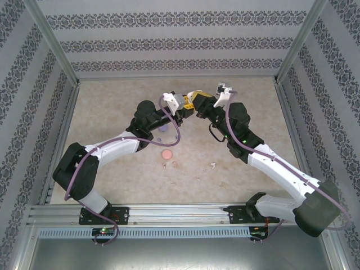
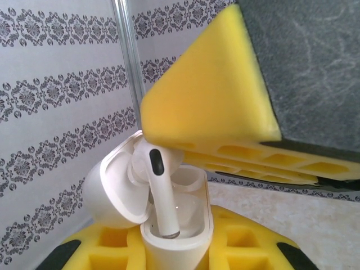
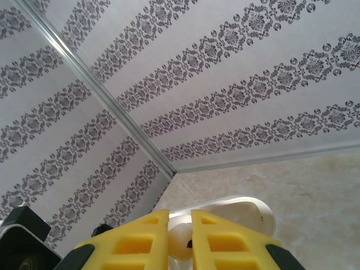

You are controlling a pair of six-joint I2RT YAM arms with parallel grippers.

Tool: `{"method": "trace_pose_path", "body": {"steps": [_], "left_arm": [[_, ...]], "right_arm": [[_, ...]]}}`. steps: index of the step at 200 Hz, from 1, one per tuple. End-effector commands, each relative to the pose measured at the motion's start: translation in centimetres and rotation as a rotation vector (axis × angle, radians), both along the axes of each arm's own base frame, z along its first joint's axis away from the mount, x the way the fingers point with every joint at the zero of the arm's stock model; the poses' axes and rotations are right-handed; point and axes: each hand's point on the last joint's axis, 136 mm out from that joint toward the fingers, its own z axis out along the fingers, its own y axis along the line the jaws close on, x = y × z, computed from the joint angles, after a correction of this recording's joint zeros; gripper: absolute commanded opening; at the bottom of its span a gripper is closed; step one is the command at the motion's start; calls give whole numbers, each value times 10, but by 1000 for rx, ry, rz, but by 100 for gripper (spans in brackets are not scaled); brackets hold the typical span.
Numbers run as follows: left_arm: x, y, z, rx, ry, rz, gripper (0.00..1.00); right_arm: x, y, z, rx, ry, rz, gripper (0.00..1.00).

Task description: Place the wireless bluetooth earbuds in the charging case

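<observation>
A white charging case (image 2: 179, 233) stands with its lid (image 2: 112, 194) swung open to the left, and my left gripper (image 2: 177, 250) is shut on its body. A white earbud (image 2: 162, 194) is tilted stem-down over the open case, its tip near the front rim. My right gripper (image 3: 180, 225) is shut on the earbud's head (image 3: 179, 243), with the case lid (image 3: 250, 211) just beyond. In the left wrist view its yellow finger (image 2: 208, 95) hangs right above the case. Both grippers (image 1: 188, 108) meet above the middle of the table, towards the back.
On the table nearer the arms lie a round pink case (image 1: 167, 153) and a purplish case (image 1: 162, 129), partly hidden by the left arm. Loose earbuds lie in front: two together (image 1: 169, 165) and a white one (image 1: 213, 165). Patterned walls and metal posts enclose the table.
</observation>
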Motion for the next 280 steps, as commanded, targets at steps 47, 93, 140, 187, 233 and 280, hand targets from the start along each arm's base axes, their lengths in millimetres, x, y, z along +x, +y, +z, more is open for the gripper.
{"method": "trace_pose_path", "body": {"steps": [47, 93, 140, 187, 233, 280], "left_arm": [[-18, -4, 52, -79, -128, -43, 0], [-18, -5, 51, -77, -126, -46, 0], [-18, -8, 47, -73, -115, -53, 0], [-18, -9, 44, -73, -108, -55, 0], [-18, -11, 39, -80, -93, -60, 0], [-18, -11, 37, -82, -92, -57, 0]], "right_arm": [[4, -1, -26, -162, 41, -23, 16], [3, 3, -24, -187, 41, -21, 33], [10, 5, -5, -159, 36, -31, 50], [18, 0, 10, -58, 58, -27, 66], [15, -5, 34, 39, 56, 5, 75], [2, -25, 44, 62, 88, -27, 77]]}}
